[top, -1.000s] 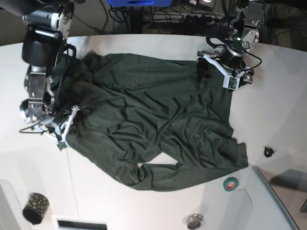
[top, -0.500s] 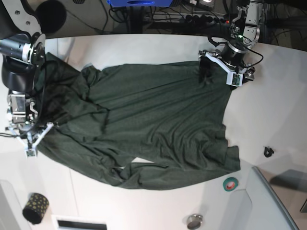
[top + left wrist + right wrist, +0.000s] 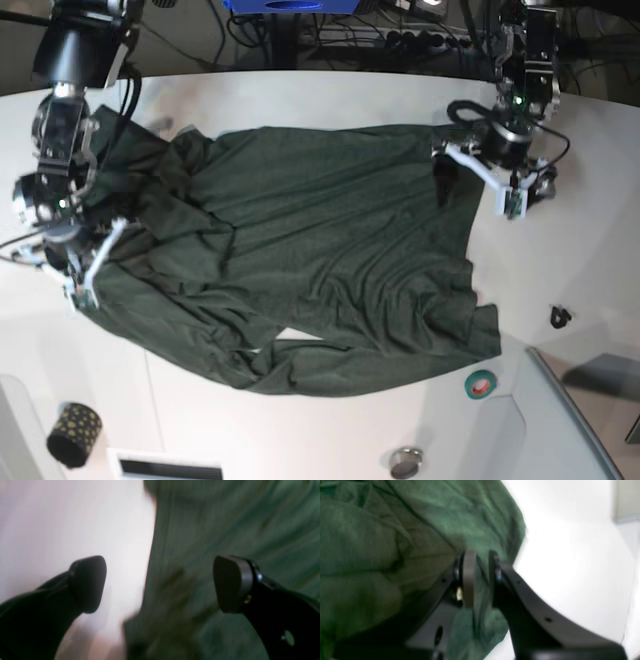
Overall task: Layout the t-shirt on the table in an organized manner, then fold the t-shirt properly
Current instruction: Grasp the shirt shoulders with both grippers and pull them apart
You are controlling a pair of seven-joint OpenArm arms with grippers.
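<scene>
Spread across the middle of the white bench (image 3: 330,100): the dark green t-shirt (image 3: 320,250), mostly flat, wrinkled, with a bunched heap at the base view's left end and a long sleeve folded along the near edge; bare bench on all sides of the cloth.

At the base view's left: the right pincer (image 3: 85,262), narrow, clamped on the shirt's bunched left edge; in the right wrist view (image 3: 480,577), fingers (image 3: 469,580) nearly together with a fold of green fabric pinched between them; cloth piled to the left of the grip, white bench to the right, the shirt's border hanging just past the outer finger.

At the base view's right: the left pincer (image 3: 478,180), spread wide, above the shirt's right edge near the far corner; in the left wrist view (image 3: 160,583), both fingers (image 3: 231,582) well apart with nothing between them; one tip over bare bench, the other over green fabric, the shirt's edge running up the gap; view blurred, so contact with the cloth not clear.

On the near side of the bench, apart from the shirt: a green tape roll (image 3: 481,383) just beside the lower right corner of the cloth; a small round metal piece (image 3: 406,462) nearer the front; a dark spotted cylinder (image 3: 74,434) at the front left; a small black object (image 3: 558,317) off to the right.
</scene>
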